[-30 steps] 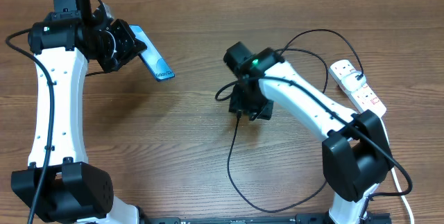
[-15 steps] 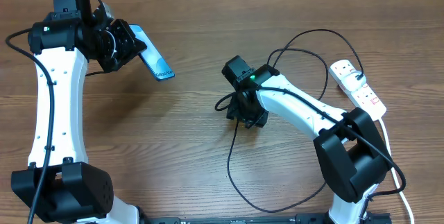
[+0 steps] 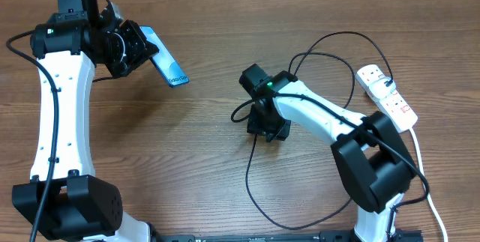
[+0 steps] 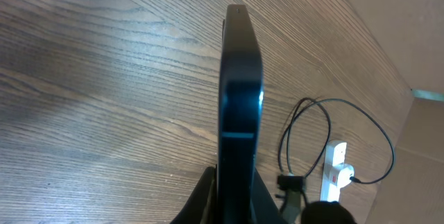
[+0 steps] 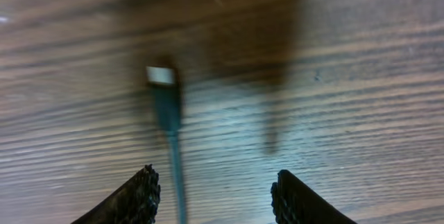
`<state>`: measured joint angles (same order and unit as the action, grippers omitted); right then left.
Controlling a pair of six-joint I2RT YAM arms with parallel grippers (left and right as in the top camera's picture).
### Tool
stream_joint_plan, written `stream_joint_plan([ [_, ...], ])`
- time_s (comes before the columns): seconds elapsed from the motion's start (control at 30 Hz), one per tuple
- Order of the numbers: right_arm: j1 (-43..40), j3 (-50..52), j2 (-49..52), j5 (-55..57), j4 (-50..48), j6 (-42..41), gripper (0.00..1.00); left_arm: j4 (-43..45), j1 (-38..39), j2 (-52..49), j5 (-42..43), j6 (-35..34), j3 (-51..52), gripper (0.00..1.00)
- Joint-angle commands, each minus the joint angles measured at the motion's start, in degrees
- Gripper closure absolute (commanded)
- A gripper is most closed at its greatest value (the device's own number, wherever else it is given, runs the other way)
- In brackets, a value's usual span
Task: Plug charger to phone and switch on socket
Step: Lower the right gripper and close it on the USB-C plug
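- Right wrist view shows the charger point(image 5: 167, 109) lying flat on the wooden table point(image 5: 361, 57). Its small silvery plug tip point(image 5: 161, 76) points away from the camera, and the picture is blurred.
- From that tip the thin black cable runs back between the fingers of the right gripper point(image 5: 216, 195). It passes much nearer the finger on the picture's left point(image 5: 142, 193) than the other one, and I cannot tell whether it touches.
- The right gripper's jaws stand partly open with nothing held, poised over the charger's free end.
- Seen from overhead, the right gripper point(image 3: 268, 126) sits near the middle of the table. The charger point(image 3: 248, 173) trails from beneath it toward the near edge, then curves right toward the arm's base. More of its loops arc behind the right arm point(image 3: 322, 115) toward the socket point(image 3: 387, 97).
- The phone point(image 3: 168, 68) is at the back left, well apart from the plug tip and lifted off the table. Its blue-cyan screen is tilted, and the short edge with white text points toward the table's middle.
- The left gripper point(image 3: 142, 49) is clamped on the phone's long side.
- From the left wrist the phone point(image 4: 239, 92) appears edge-on as a narrow dark slab rising from between the fingers point(image 4: 205, 195) at the bottom of the picture.
- The socket lies diagonally at the table's right edge, with a black lead joining its far end. Its thick white cord point(image 3: 424, 189) runs toward the near right corner.
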<state>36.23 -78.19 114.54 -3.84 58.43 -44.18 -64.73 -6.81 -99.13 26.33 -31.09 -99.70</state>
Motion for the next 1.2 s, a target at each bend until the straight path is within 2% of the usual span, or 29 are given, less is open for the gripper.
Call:
stream_joint_plan([
  [0.0,0.76,-2.36,1.31,1.84,0.85,0.98,0.47,0.57,-0.31,0.24,1.79,1.33,-0.63,0.96],
  [0.3,0.79,-9.29,1.33,1.77,5.55,2.69,0.46,0.59,-0.31,0.24,1.81,1.31,-0.63,0.96],
  [0.5,0.79,-9.27,3.48,1.79,4.66,0.72,0.48,0.57,-0.31,0.24,2.71,1.33,-0.63,0.96],
  [0.7,0.9,-9.27,5.95,1.97,3.98,0.35,0.58,0.55,-0.31,0.24,3.58,1.38,-0.63,0.96],
  [1.17,2.78,-9.14,6.03,4.2,3.67,-2.27,0.58,0.61,-0.31,0.24,3.61,1.38,-0.63,0.96],
])
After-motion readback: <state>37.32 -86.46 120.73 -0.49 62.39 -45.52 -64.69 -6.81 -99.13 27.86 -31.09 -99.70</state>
